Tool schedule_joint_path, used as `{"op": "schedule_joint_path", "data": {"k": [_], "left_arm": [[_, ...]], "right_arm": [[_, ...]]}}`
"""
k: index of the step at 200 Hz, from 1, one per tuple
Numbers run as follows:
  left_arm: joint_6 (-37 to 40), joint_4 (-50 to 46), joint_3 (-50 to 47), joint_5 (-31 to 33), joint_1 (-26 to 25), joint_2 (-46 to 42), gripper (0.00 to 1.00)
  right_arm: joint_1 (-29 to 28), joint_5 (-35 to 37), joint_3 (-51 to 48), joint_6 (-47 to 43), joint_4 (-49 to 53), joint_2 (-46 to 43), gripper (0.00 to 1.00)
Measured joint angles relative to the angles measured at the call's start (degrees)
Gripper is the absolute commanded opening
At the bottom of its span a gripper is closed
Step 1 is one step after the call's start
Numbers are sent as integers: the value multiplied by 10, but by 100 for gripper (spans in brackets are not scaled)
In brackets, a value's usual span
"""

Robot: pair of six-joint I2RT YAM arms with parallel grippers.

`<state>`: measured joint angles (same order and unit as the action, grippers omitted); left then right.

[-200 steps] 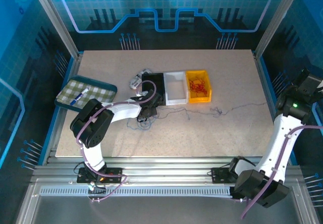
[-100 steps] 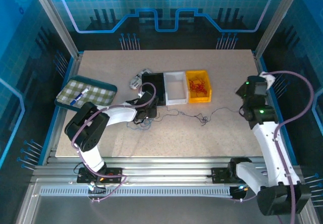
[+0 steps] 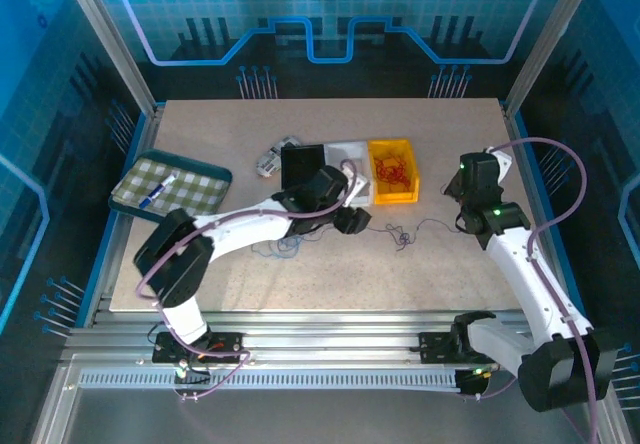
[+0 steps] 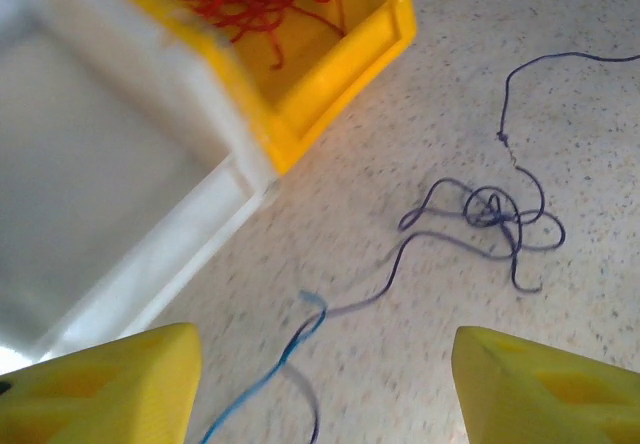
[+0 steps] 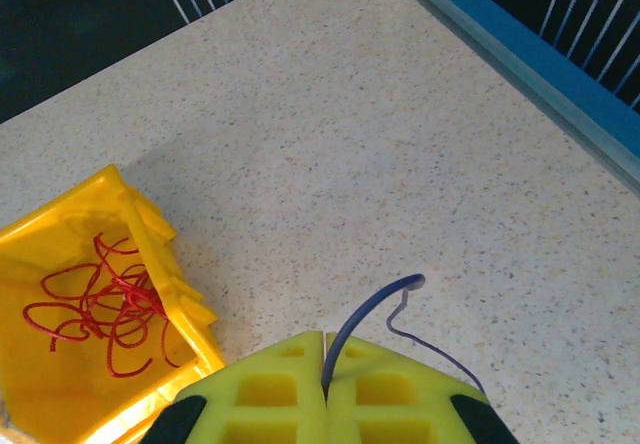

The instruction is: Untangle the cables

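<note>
Left arm [image 3: 240, 229]: stretched low from lower left toward centre of top view. Left gripper [image 4: 320, 384]: yellow fingers wide apart at bottom corners of wrist view. Right arm [image 3: 525, 264]: rising from lower right, bent inward. Right gripper [image 5: 323, 374]: pads pressed together, pinching dark cable [image 5: 352, 322].

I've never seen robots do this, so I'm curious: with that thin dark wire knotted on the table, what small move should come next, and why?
Probably lower the open left gripper and close it on the dark cable beside its knot. The right gripper is shut on that cable's end, so a second hold might let them pull the knot loose.
</note>
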<state>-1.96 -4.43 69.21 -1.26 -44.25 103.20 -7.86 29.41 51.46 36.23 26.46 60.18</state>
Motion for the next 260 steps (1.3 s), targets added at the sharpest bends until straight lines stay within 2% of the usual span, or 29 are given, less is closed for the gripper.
{"op": "schedule_joint_path", "data": {"k": [39,69,111,141,161,178,219,260], "left_arm": [[43,-58,115,-60,-9,125,61],[78,-111,161,-80,-27,165,61],[115,-150,209,-78,-47,201,59],[129,-154,218,-31,-54,230,54],[137,-150,221,2,-57,236,48],[146,-146,222,27,-61,238,38],[155,-130,207,52,-68,233,0],[120,-50,118,106,-71,191,0]], "right_arm": [[0,-21,0,0,-8,6,2],[4,-37,0,-1,-11,5,2],[21,-58,0,-2,-12,-2,2],[30,-72,0,-2,-13,-8,2],[33,-79,-1,0,-15,-8,2],[38,-85,-1,1,-16,-8,2],[45,-93,-1,7,-16,-8,2],[54,-93,-1,9,-16,-10,2]]}}
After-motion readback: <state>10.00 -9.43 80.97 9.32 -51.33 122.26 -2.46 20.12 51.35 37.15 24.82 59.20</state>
